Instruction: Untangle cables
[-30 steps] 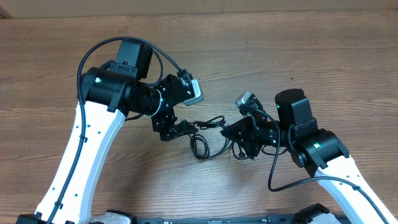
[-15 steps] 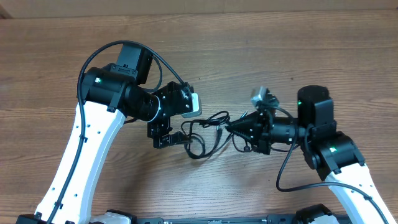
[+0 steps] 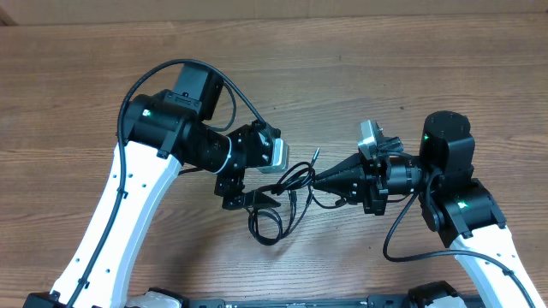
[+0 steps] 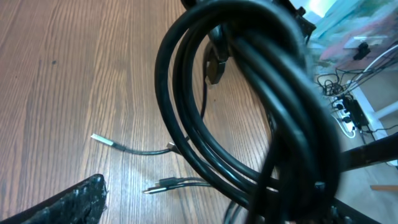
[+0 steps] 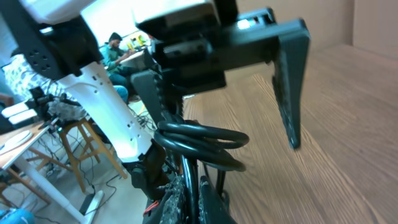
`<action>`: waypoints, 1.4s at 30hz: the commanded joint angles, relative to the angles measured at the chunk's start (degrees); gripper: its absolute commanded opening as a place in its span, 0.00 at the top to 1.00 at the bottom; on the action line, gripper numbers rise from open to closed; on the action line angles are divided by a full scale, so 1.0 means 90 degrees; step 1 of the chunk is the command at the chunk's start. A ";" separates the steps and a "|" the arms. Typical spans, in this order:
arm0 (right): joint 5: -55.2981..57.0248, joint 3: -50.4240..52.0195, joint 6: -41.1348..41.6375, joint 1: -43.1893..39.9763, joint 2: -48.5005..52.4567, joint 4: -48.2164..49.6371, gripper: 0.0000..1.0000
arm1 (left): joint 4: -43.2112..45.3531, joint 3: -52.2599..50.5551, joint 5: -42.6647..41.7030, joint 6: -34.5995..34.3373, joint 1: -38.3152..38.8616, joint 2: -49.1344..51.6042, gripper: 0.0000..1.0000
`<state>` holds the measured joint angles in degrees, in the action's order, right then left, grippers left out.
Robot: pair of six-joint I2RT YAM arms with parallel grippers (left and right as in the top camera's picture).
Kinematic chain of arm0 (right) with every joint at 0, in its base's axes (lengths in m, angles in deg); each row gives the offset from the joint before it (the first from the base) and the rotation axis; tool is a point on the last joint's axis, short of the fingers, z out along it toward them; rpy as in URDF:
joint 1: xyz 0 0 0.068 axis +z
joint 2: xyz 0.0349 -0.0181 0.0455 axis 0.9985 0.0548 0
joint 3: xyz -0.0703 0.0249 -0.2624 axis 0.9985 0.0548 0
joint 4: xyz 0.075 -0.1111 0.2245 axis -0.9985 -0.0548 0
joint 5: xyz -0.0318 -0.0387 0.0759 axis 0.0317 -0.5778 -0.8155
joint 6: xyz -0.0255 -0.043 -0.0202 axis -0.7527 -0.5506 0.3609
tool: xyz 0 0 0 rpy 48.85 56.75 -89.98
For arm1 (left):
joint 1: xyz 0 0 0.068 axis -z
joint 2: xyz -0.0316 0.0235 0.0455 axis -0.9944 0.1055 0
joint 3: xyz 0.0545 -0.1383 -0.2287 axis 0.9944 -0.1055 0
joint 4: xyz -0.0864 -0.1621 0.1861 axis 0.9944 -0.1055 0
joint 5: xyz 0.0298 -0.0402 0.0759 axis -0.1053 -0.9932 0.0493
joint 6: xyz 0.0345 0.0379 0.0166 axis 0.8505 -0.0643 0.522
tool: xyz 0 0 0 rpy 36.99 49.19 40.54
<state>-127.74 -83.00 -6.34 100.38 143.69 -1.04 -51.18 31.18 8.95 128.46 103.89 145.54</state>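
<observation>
The cables [image 3: 287, 181] are a tangle of thin black cords between my two grippers, with a loop [image 3: 265, 227] trailing toward the front edge. In the overhead view my left gripper [image 3: 250, 195] stands open at the tangle's left side. Its wrist view shows coiled cables [image 4: 249, 118] running across the wide gap between its jaws, and only one finger [image 4: 62, 202] is sharp. Two small plug ends [image 4: 102, 140] [image 4: 158, 185] hang above the wood. My right gripper [image 3: 319, 179] points left and is shut on a strand. Its wrist view has the fingers [image 5: 208, 202] pinched on a cord below the coil [image 5: 199, 140].
The wooden table [image 3: 411, 68] spreads around both arms. Thicker black arm wiring [image 3: 390, 244] arcs over the left arm [image 3: 227, 77] and hangs beside the right arm. The right wrist view shows the left gripper's finger [image 5: 289, 93] close above the coil.
My right gripper has swung round to point level and leftward, still shut on its strand. The left gripper has shifted right toward the tangle. The cable loop has slid down toward the front.
</observation>
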 commanded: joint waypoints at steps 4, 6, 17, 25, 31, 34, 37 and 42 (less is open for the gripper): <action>-0.0318 -0.0126 0.0002 -0.0022 -0.0117 0.0185 0.96 | -0.0143 0.0027 0.0029 0.0294 0.0134 -0.0049 0.15; -0.0321 -0.0126 0.0029 -0.0078 -0.0117 0.0289 0.96 | -0.0204 0.0027 0.0189 0.0291 0.0134 -0.0049 0.20; -0.0561 -0.0126 0.0197 -0.0588 -0.0117 0.0301 0.96 | -0.0231 0.0027 0.0401 0.0340 0.0134 -0.0049 0.71; -0.0522 -0.0126 0.0194 -0.0590 -0.0117 0.0260 0.96 | -0.0114 0.0027 0.0396 0.0340 0.0134 -0.0049 0.96; 0.0444 -0.0126 0.1214 -0.0590 -0.0114 -0.0012 0.17 | 0.0005 0.0027 0.0403 0.0301 0.0131 -0.0049 0.96; 0.0860 -0.0126 0.1938 -0.0588 -0.0114 -0.0012 0.00 | 0.0323 0.0027 0.0464 -0.0034 0.0104 -0.0049 0.96; 0.1319 -0.0126 0.2664 -0.0588 -0.0114 -0.0073 0.00 | 0.1020 0.0027 0.1100 -0.1243 0.0102 -0.0049 0.96; 0.1773 -0.0126 0.3293 -0.0588 -0.0114 -0.0369 0.00 | 0.1571 0.0027 0.1736 -0.2295 0.0102 -0.0049 0.96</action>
<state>-116.11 -83.02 17.27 95.46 143.49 -3.47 -38.55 30.96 20.34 117.34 104.85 145.54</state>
